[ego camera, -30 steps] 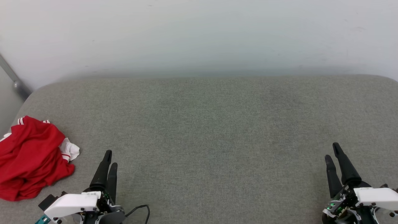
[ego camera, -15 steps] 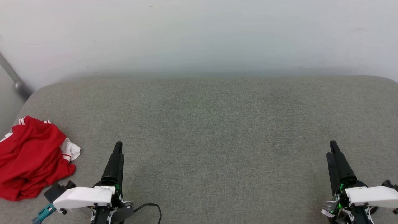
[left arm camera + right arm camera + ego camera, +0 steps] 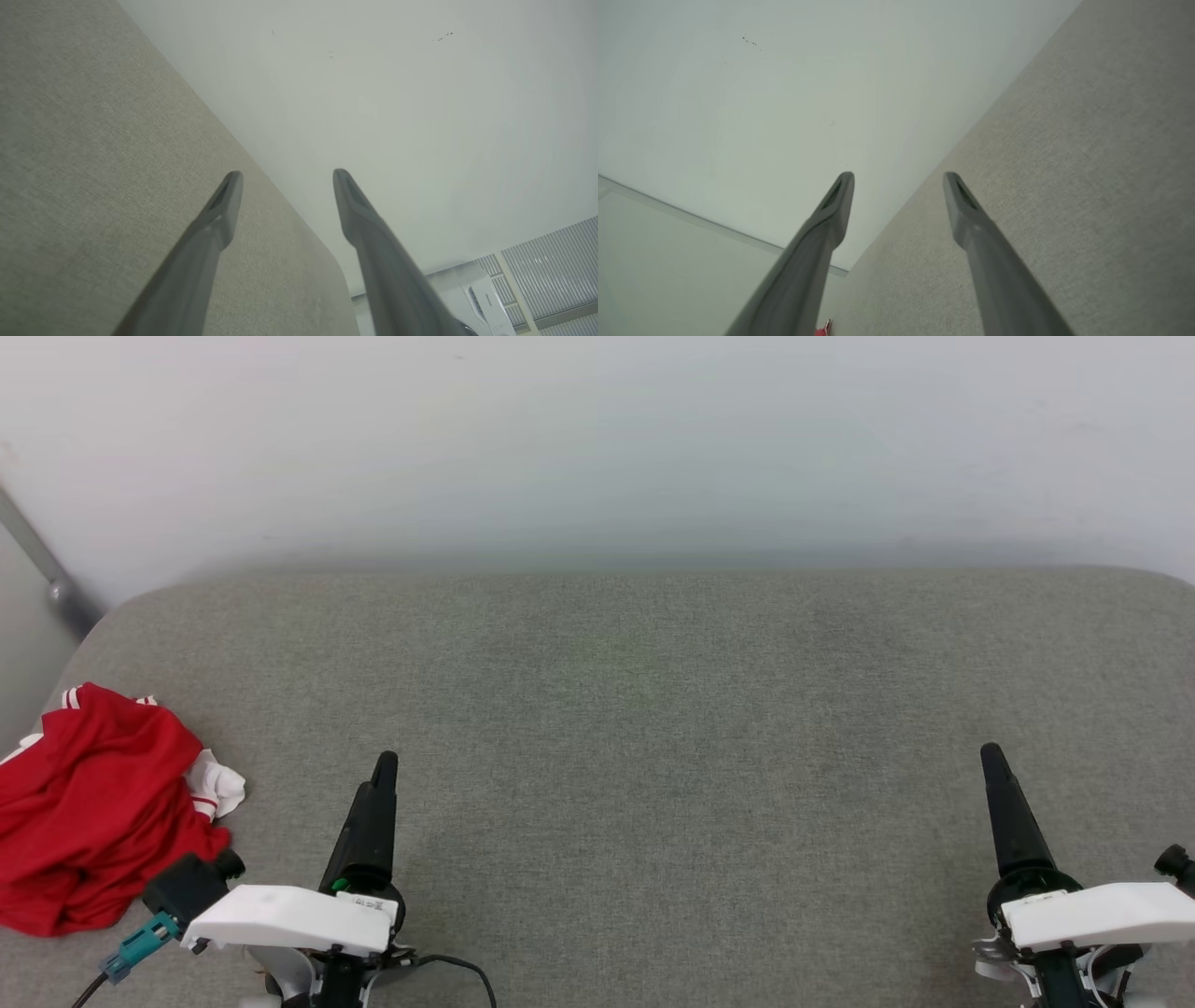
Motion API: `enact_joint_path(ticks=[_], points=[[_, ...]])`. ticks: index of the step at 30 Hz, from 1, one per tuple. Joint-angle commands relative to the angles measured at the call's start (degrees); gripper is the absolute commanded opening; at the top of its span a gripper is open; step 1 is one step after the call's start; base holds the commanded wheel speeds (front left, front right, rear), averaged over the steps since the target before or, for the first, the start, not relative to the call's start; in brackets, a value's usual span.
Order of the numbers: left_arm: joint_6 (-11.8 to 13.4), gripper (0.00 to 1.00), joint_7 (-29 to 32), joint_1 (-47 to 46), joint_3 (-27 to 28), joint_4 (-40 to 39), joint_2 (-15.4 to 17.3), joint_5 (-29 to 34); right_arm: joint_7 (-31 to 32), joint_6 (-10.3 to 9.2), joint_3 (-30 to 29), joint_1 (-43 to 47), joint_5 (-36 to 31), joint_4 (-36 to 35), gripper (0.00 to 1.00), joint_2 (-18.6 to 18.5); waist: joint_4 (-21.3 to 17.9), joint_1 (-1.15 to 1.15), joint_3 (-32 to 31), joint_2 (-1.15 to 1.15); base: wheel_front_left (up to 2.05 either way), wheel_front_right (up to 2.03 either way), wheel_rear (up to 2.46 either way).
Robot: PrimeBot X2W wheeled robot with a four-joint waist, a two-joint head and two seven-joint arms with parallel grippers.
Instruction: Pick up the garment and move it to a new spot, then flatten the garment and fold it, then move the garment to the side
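Finding the garment point(image 3: 93, 803) lying bunched in a loose red heap at the far left edge of the grey fabric-covered tabletop point(image 3: 653, 756), toward the near side and partly running off the head view's left border. Showing deep folds across the red cloth, a white sleeve point(image 3: 217, 789) edged in red poking out on the heap's right side, and red-and-white striped trim point(image 3: 65, 696) peeking out at the top. Catching a sliver of that red cloth at the bottom edge of the right wrist view.

Seeing the left claw point(image 3: 383, 767) point(image 3: 286, 175) near the heap's right side, fingers clear of it and pointing toward the pale wall point(image 3: 597, 448), standing fully parted and gripping nothing. Seeing the right claw point(image 3: 988, 754) point(image 3: 899, 176) well apart at the tabletop's right side, likewise parted and gripping nothing.

Making out a small label on the left claw's white housing, too small to read. Also noticing a dark wordmark on a white appliance point(image 3: 481, 298) in the left wrist view's lower right corner, looking like "Hisense" but too small to confirm.
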Motion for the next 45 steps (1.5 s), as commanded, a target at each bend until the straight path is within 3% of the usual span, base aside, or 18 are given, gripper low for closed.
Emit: enact_joint_path(ticks=[1, 12, 25, 45], points=[[-0.1, 1.00, -0.5, -0.4, -0.4, -1.1, 0.5, 2.3, -0.6, 0.00, 0.1, -0.5, -2.5, -1.3, 1.00, -0.2, 0.0, 0.00, 0.0, 0.00, 0.00, 0.00, 0.00], [0.0, 1.00, -2.7, 0.2, -0.5, -1.2, 0.2, 16.0, -2.0, 0.00, 0.9, -0.1, -17.9, -2.5, 1.00, -0.1, 0.4, 0.00, -0.2, 0.00, 0.00, 0.00, 0.00], [1.0, 1.00, -5.2, -0.1, -1.8, -1.6, 0.9, 29.8, -1.6, 0.00, 0.9, 0.9, -31.0, -4.5, 1.00, -0.1, 0.6, 0.00, -0.4, 0.00, 0.00, 0.00, 0.00], [1.6, 1.00, -8.1, -0.9, -4.6, -0.4, 2.0, 42.1, -0.5, 0.00, 0.0, 2.4, -42.0, -6.1, 1.00, 0.0, 0.7, 0.00, -0.6, 0.00, 0.00, 0.00, 0.00]])
